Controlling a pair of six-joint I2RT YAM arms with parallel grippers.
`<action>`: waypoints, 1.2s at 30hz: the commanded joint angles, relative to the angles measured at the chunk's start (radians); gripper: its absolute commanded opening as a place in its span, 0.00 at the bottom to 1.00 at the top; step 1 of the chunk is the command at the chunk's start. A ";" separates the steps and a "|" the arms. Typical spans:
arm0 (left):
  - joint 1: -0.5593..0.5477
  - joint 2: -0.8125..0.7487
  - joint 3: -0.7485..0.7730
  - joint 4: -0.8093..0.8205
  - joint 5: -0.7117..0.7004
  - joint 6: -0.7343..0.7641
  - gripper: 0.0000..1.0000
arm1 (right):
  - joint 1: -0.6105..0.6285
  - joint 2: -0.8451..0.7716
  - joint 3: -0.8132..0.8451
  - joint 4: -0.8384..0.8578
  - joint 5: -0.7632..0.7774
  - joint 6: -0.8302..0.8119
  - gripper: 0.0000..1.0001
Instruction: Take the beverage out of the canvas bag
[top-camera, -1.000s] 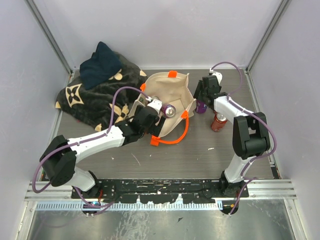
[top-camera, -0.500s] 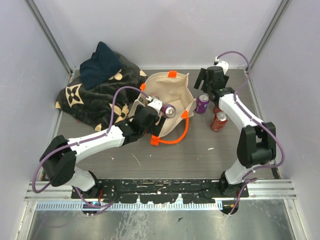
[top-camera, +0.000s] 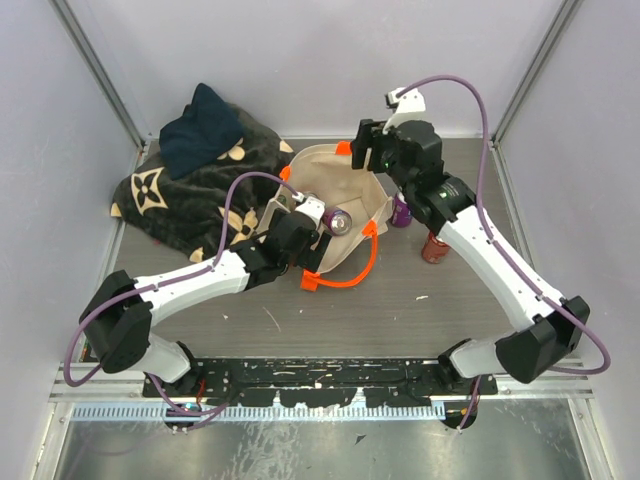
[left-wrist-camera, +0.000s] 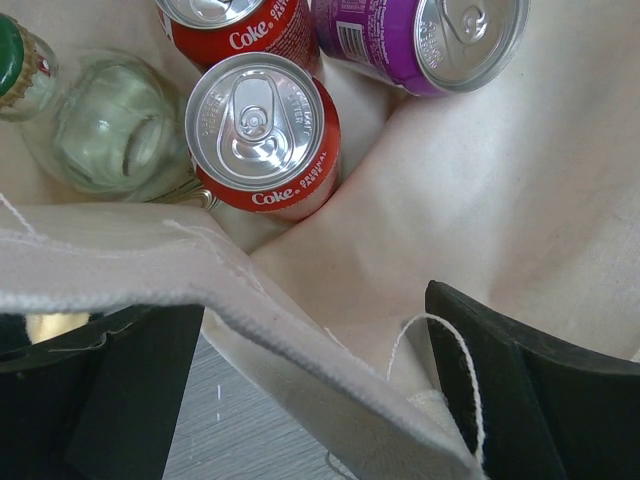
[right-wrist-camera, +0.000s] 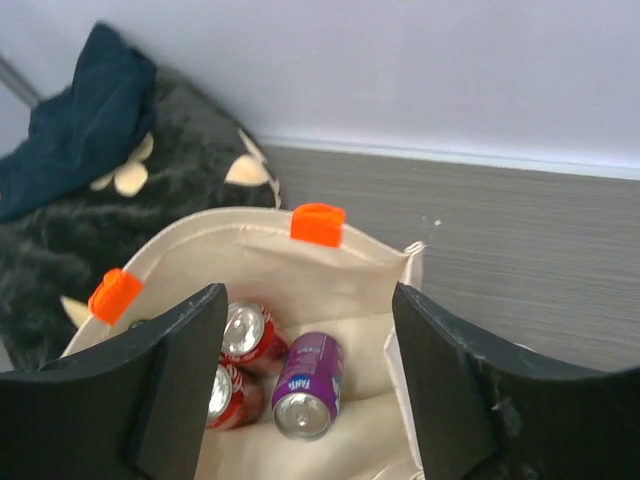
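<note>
Over at the far left of the worktop (top-camera: 400, 300), a dark patterned blanket (top-camera: 190, 195) lies heaped. Beside it the canvas bag (top-camera: 345, 185) gapes open, with two Coke cans (left-wrist-camera: 262, 130), a purple can (left-wrist-camera: 420, 35) and a glass bottle (left-wrist-camera: 100, 120) inside. The left end effector (left-wrist-camera: 310, 320) sits at the bag's near rim, fingers spread wide either side of the canvas edge, the drinks just beyond. The right end effector (right-wrist-camera: 308, 320) hangs over the far rim, fingers spread, holding nothing. Just right of the bag stand a second purple can (top-camera: 402, 212) and a red can (top-camera: 436, 244).

Matt cloth canvas bag (right-wrist-camera: 300, 265); glossy metal Coke can (left-wrist-camera: 262, 130).
</note>
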 joint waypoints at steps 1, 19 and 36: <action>0.003 -0.017 0.026 -0.022 -0.027 -0.003 0.98 | 0.014 0.076 0.026 -0.097 -0.109 -0.040 0.70; 0.003 0.000 0.025 -0.023 -0.027 -0.035 0.98 | 0.065 0.360 0.025 -0.237 -0.199 -0.077 1.00; 0.003 0.014 0.036 -0.026 -0.044 -0.022 0.98 | 0.108 0.485 0.016 -0.264 -0.136 -0.079 1.00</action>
